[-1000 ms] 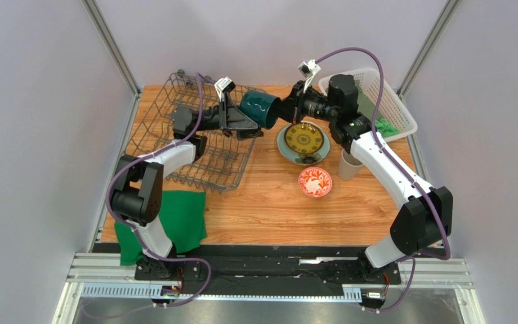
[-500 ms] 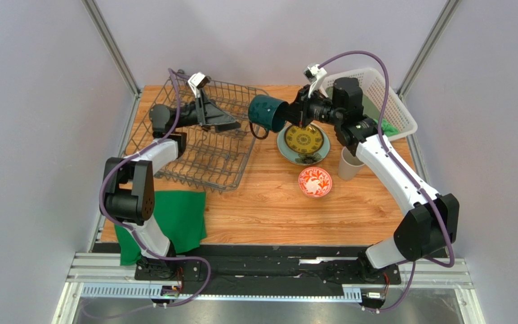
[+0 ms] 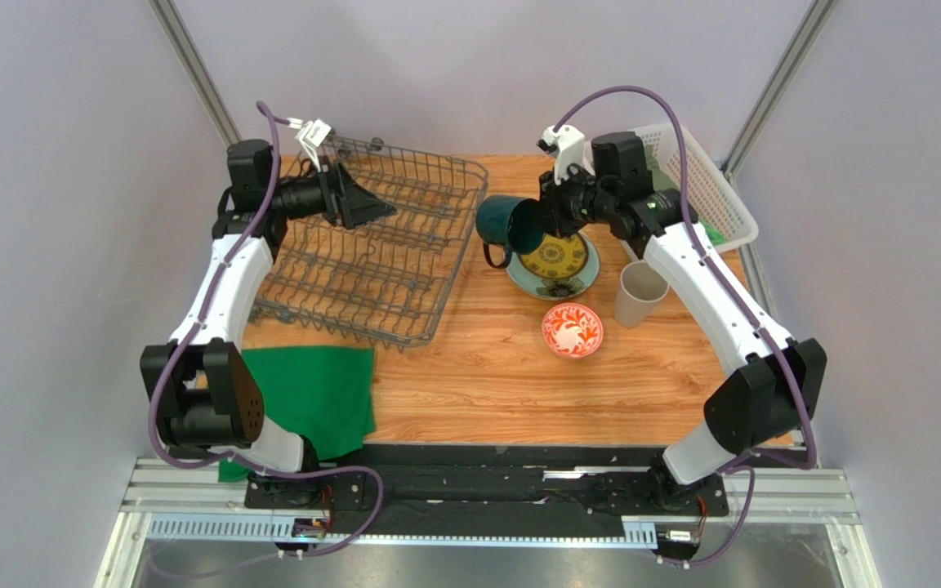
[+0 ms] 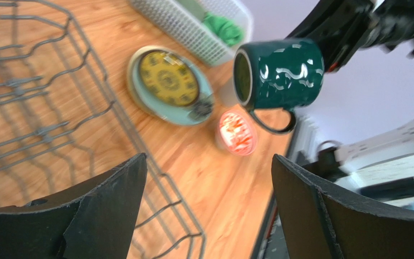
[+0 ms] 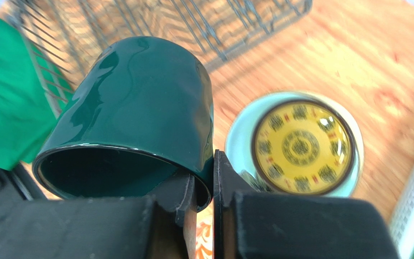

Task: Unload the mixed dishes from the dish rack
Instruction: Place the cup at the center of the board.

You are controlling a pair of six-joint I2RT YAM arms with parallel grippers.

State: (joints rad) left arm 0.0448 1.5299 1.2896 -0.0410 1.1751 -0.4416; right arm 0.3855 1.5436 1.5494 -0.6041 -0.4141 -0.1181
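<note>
The dark green mug (image 3: 506, 221) is being held above the bare table (image 3: 500, 380) strip between the dish rack (image 3: 365, 270) and the yellow patterned plate (image 3: 557, 256), its rim being pinched by the right gripper (image 5: 204, 189). The left gripper (image 4: 208, 167), spread wide, has been withdrawn to above the middle of the rack. A green cloth (image 3: 711, 230) is being held in the white basket (image 3: 721, 184).

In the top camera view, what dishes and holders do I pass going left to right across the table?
rack → mug → red bowl → cup
</note>
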